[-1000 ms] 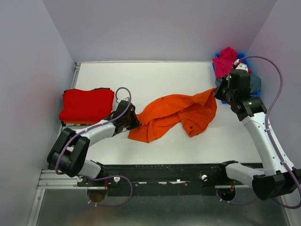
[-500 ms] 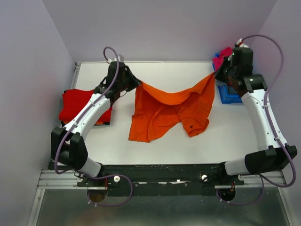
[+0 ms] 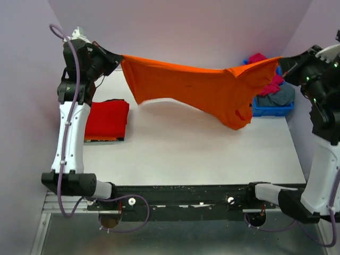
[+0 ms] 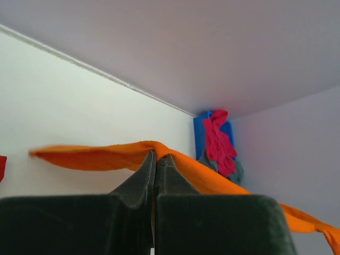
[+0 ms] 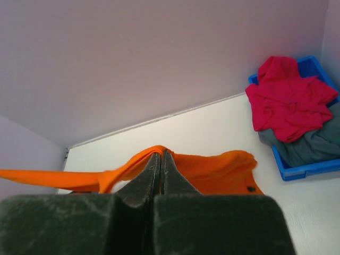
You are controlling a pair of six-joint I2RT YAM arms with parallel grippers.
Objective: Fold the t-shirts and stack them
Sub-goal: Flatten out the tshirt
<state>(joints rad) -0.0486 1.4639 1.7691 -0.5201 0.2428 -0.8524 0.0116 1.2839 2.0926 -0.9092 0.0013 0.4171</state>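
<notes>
The orange t-shirt (image 3: pixel 196 90) hangs stretched in the air between both arms, high above the table. My left gripper (image 3: pixel 118 57) is shut on its left corner (image 4: pixel 151 147). My right gripper (image 3: pixel 282 61) is shut on its right corner (image 5: pixel 159 151). The shirt's right part sags lowest (image 3: pixel 239 114). A folded red t-shirt (image 3: pixel 106 119) lies flat at the table's left. The magenta-pink t-shirt (image 3: pixel 265 69) and the grey-blue t-shirt (image 3: pixel 279 95) lie crumpled in the bin at the back right; they also show in the right wrist view (image 5: pixel 289 101) (image 5: pixel 313 143).
The small blue bin (image 3: pixel 273 110) stands at the back right corner by the right wall. A dark pad's edge (image 3: pixel 103 140) shows under the red shirt. Purple walls close the table on three sides.
Both arms have risen and swung outward, lifting the orange t-shirt fully off the table and pulling it taut between them. The red shirt and bin have not moved.
</notes>
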